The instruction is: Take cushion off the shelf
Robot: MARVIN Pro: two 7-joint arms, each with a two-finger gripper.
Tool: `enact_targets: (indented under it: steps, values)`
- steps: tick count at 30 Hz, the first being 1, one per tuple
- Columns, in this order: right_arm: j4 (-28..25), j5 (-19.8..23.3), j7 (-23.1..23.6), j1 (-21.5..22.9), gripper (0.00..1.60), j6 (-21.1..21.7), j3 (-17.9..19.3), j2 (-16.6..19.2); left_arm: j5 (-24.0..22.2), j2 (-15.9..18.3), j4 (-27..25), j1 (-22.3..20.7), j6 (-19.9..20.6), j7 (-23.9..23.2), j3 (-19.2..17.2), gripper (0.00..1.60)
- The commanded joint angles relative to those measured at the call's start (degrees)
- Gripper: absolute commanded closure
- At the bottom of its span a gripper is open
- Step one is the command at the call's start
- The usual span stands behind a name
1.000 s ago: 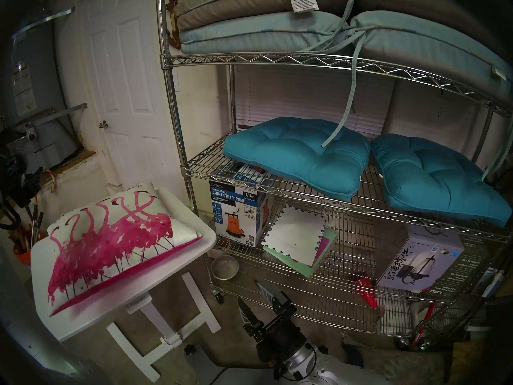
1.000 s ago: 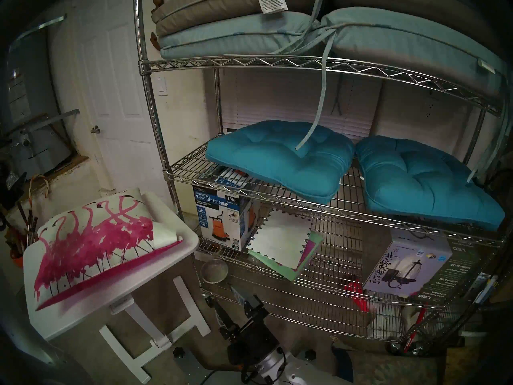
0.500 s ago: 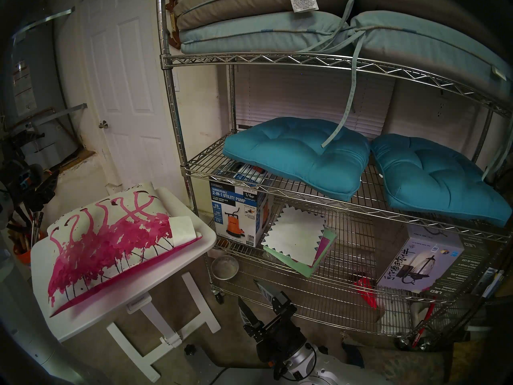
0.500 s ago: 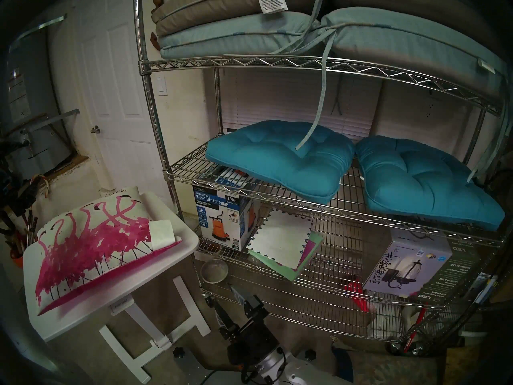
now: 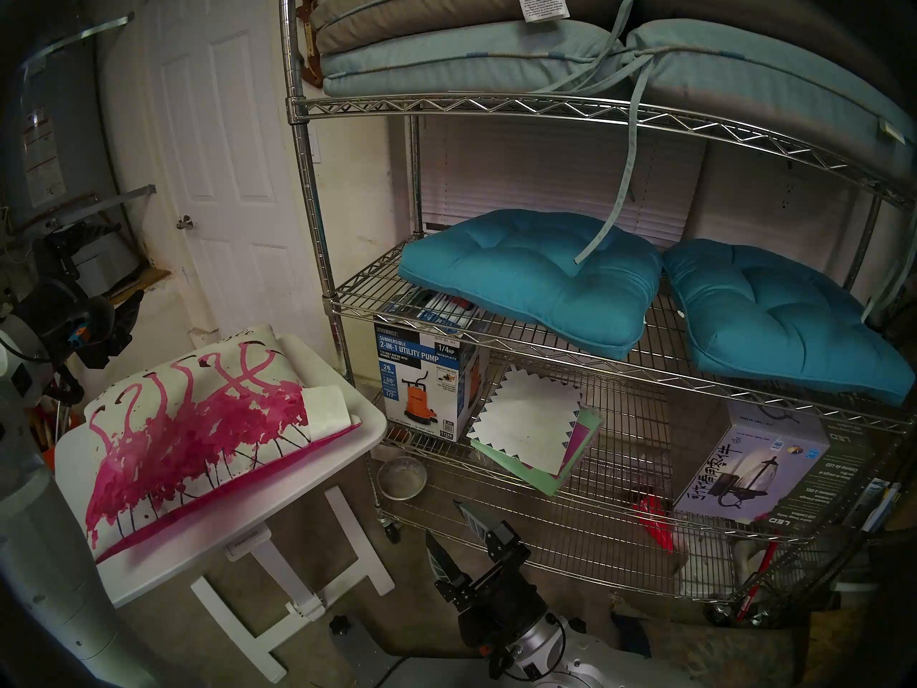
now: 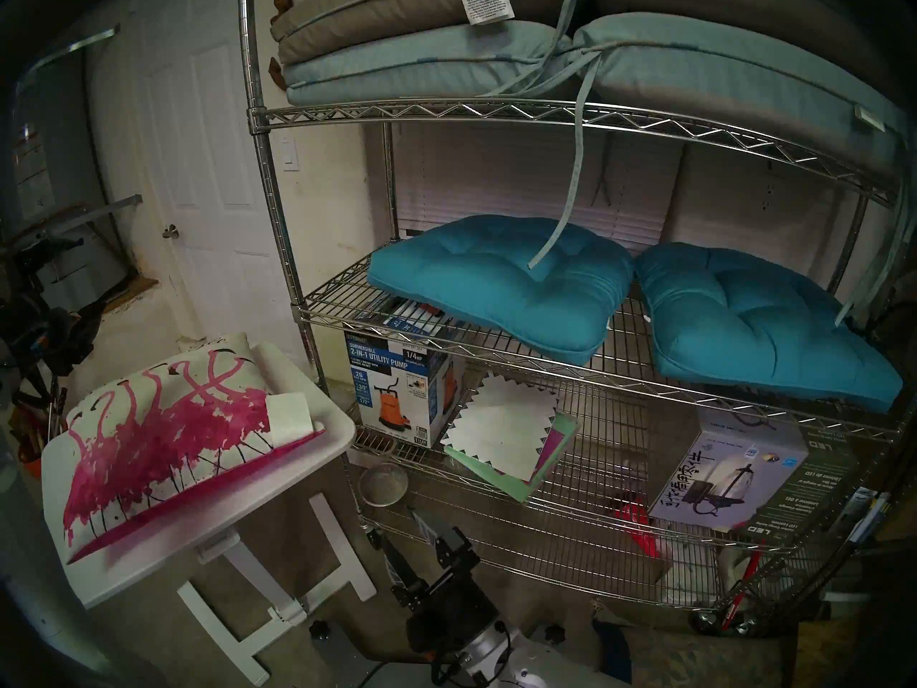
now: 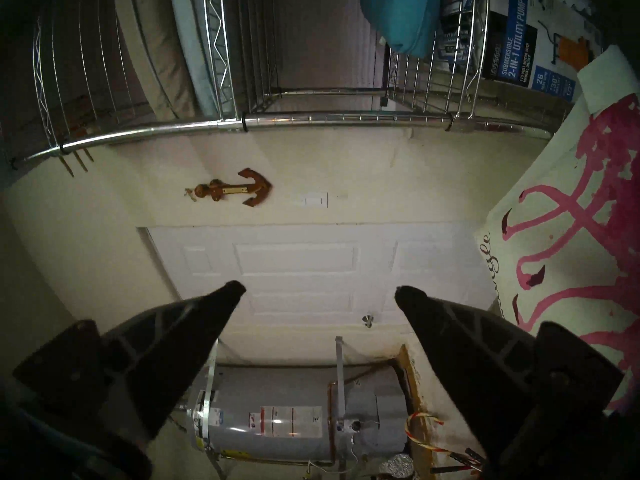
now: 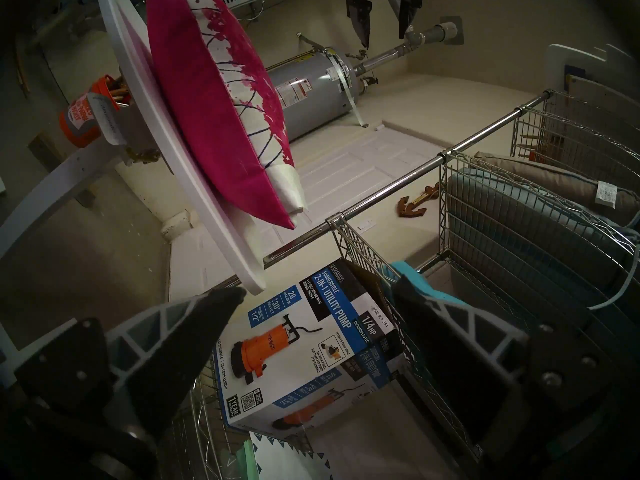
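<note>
The cushion [image 5: 198, 439] is found flat on the small white bench [image 5: 297, 478], white-and-magenta side up, with its solid magenta back showing along the near edge and a white label [image 5: 325, 409] folded over the right corner. So it's off the shelf [image 5: 496, 107] already, and nothing is gripping it.

The shelf is parked just right of the bench: a chrome wire rack with zigzag edges and caster wheels. Pale blue-grey pads [image 5: 471, 61] with ties are stacked on the top tier, and two teal seat cushions [image 5: 536, 280] are laid side by side on the middle one. Lower down, a utility pump box [image 5: 426, 379], some scalloped papers [image 5: 526, 424] and a lantern box [image 5: 754, 463] are stored. A metal bowl [image 5: 401, 477] is seen under the rack near the post.

The room looks like a garage corner: cream walls, a white panel door [image 5: 223, 175], a grey water heater [image 7: 277, 420], a brown anchor ornament [image 7: 235, 188] hung on the wall, and a dull concrete floor [image 5: 347, 637].

The left gripper [image 7: 320, 290] is held up beside the cushion with its jaws spread wide and empty. The right gripper [image 5: 456, 528] is kept low in front of the rack, also spread apart, nothing between the fingers.
</note>
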Motion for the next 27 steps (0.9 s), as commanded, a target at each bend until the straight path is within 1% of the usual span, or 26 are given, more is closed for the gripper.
enact_targets:
  steps: [1,6,8,9,12,14,16,19,27]
  values:
    - [-1.1,0.0,-0.5,0.0,0.00,0.0,0.0,-0.3,1.3,-2.2,-0.8,0.0,-2.6,4.8,0.6,0.00]
    - [-1.1,0.0,-0.4,0.1,0.00,-0.1,0.1,-0.2,1.2,-2.5,-0.8,0.1,-2.9,4.9,0.8,0.00]
    - [-1.1,0.0,-0.5,0.1,0.00,-0.1,0.0,-0.2,1.5,-3.2,-0.8,0.5,-3.5,5.7,1.2,0.00]
    - [-1.1,0.0,-0.5,0.1,0.00,0.0,0.0,-0.3,2.1,-4.0,-0.8,0.8,-4.2,6.9,1.5,0.00]
    - [-1.1,0.0,-0.5,0.1,0.00,0.0,0.0,-0.3,2.6,-4.6,-0.8,1.0,-4.0,7.1,1.7,0.00]
    - [-1.1,0.0,-0.5,0.1,0.00,-0.1,0.0,-0.2,3.3,-5.4,-0.8,1.2,-4.7,8.3,1.9,0.00]
    - [-1.1,0.0,-0.5,0.1,0.00,-0.1,0.0,-0.2,3.5,-5.5,-0.8,1.2,-4.8,8.5,1.9,0.00]
    - [-1.1,0.0,-0.5,0.1,0.00,0.0,0.0,-0.3,4.8,-6.7,-0.8,1.5,-5.8,10.4,2.1,0.00]
    - [-1.1,0.0,-0.5,0.1,0.00,-0.1,0.0,-0.2,6.3,-7.9,-0.8,1.7,-6.7,12.3,2.3,0.00]
